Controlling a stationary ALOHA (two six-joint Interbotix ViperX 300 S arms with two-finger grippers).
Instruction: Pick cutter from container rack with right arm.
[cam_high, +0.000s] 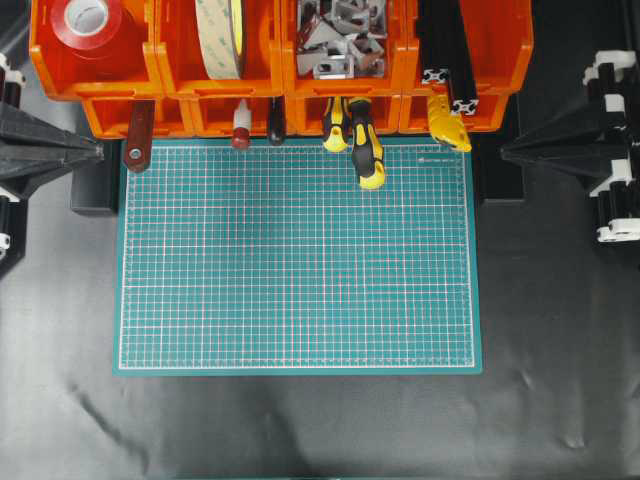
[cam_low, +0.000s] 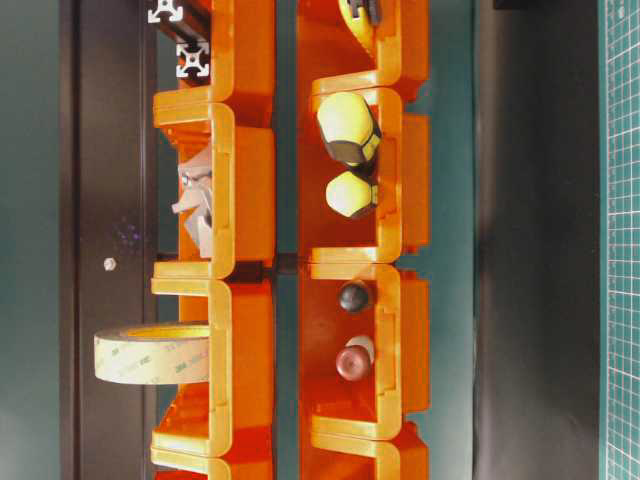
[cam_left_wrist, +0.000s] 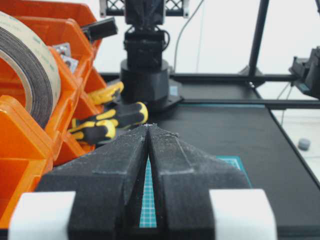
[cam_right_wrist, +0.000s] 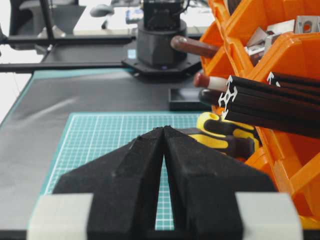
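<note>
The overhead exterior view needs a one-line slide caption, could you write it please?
Both grippers, left and right, wait shut beside the green mat; the cutter pokes from the orange rack.

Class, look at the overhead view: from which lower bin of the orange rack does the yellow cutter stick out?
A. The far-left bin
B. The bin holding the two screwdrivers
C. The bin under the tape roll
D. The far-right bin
D: the cutter pokes out of the container rack's rightmost lower bin, right of the two yellow-and-black screwdrivers.

Orange container rack (cam_high: 120, 110), yellow cutter (cam_high: 447, 122), yellow-and-black screwdrivers (cam_high: 366, 150), white-gridded green mat (cam_high: 297, 260), perhaps cream tape (cam_high: 221, 35).
</note>
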